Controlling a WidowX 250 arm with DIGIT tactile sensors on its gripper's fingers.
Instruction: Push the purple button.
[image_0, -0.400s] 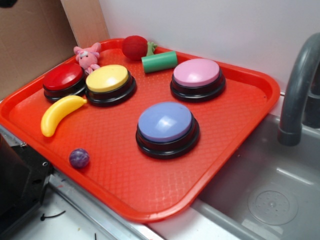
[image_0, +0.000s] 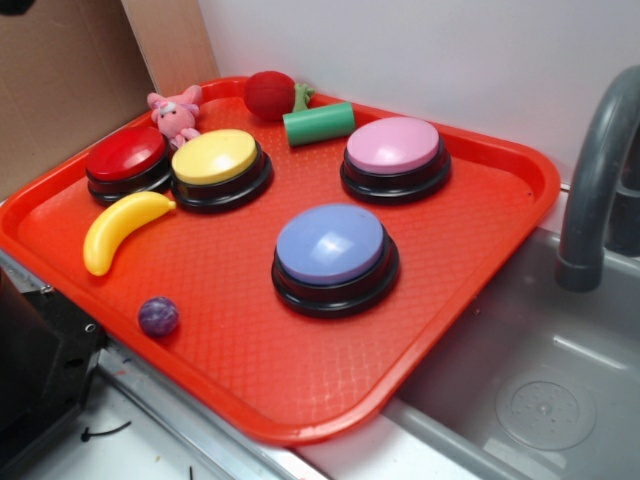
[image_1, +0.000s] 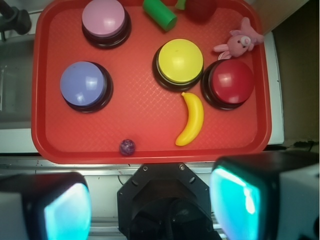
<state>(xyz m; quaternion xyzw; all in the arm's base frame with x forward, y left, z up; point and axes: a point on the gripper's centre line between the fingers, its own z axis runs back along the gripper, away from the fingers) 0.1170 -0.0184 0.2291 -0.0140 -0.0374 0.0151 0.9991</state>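
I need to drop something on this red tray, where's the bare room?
Free: the near strip between the purple button, the marbled ball and the tray rim, and the right corner past the pink button. Crowded: the back left, with red and yellow buttons, banana and toys.

A white wall (image_0: 420, 50) is seen behind the red tray (image_0: 300, 400), plain and evenly lit. To the tray's left rear, a brown cardboard panel (image_0: 70, 80) is propped against that wall. To the tray's right, a grey sink (image_0: 540, 390) is set, with a round drain marked in its basin. A grey faucet (image_0: 590, 190) is mounted at the sink's rear, arching over it. Along the tray's near edge, a white counter (image_0: 150, 450) with a metal rim is noted.
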